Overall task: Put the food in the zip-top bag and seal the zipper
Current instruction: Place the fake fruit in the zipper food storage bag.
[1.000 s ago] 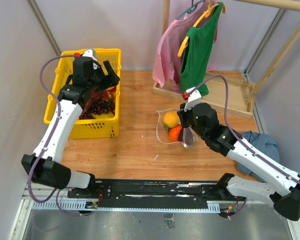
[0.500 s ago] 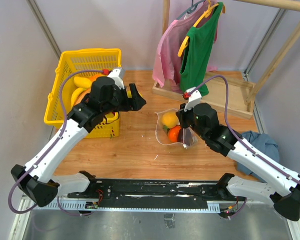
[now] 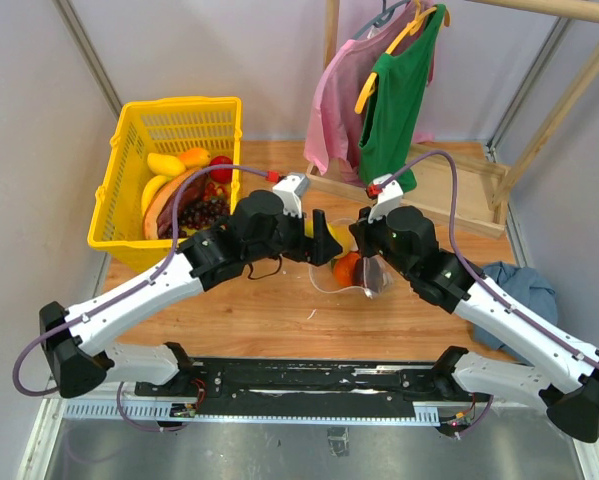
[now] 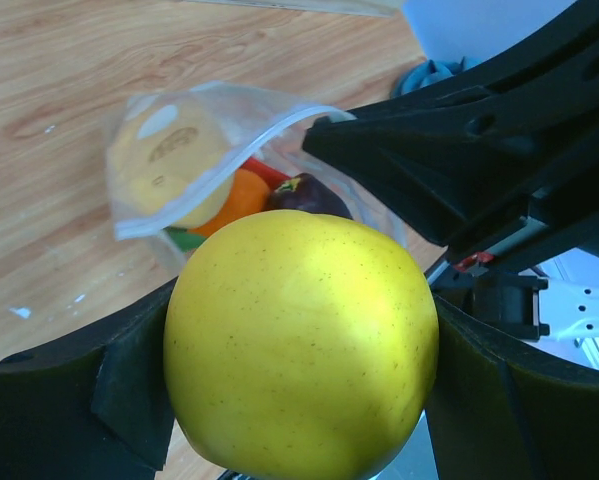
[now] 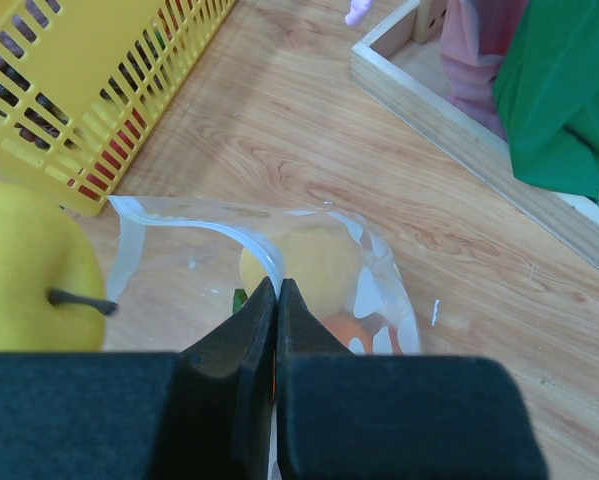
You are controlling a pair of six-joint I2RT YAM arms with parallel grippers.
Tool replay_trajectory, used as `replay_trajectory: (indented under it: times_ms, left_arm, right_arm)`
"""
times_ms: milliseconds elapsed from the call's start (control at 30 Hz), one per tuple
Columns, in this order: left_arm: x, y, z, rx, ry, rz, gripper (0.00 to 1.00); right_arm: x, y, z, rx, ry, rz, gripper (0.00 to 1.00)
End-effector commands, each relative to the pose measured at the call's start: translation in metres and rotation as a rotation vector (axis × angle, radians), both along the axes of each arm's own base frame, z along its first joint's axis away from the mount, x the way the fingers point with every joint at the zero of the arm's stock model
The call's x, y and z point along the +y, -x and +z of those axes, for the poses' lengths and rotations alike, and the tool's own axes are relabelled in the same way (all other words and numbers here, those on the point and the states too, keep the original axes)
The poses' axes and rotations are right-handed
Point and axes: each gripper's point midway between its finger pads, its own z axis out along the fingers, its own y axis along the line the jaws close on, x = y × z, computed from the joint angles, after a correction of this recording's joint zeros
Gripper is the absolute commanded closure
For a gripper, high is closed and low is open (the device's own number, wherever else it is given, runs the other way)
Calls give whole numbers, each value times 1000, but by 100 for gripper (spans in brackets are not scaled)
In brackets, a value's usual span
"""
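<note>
yellow fruit [image 4: 301,340] between left fingers [image 4: 69,415], seemingly just beside bag [image 4: 229,110].

Left arm [image 3: 139,292], right arm [image 3: 524,330]: white links, black joints, purple external cable [image 3: 429,153], apparently red connector [image 3: 371,188]. Left hand [image 4: 299,340], right hand [image 5: 277,300]: black.

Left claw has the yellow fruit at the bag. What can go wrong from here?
1. The right claw pinches only one lip of the zip-top bag, so the yellow fruit in the left claw may snag the rim and shove the floppy bag.
2. The claws are close; they might collide.
</note>
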Motion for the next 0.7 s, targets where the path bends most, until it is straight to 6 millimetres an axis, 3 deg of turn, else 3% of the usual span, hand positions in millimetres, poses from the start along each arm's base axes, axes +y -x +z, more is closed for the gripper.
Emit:
replay_trajectory:
  times_ms: [0,233,500,667]
  left_arm:
    - [-22,-6,0,-25,34,17,58]
    - [-32,-18,-26,-6,-23,86,54]
    - [-33,-28,-54,8,-80,160,27]
    - [-39,-27,-56,9,-96,161,11]
  right_arm:
    - [0,-1,14,-23,-68,-1,99]
    - [1,0,14,-20,-74,6,99]
    - [3,1,12,-13,-82,13,99]
    - [3,2,12,-10,-86,13,99]
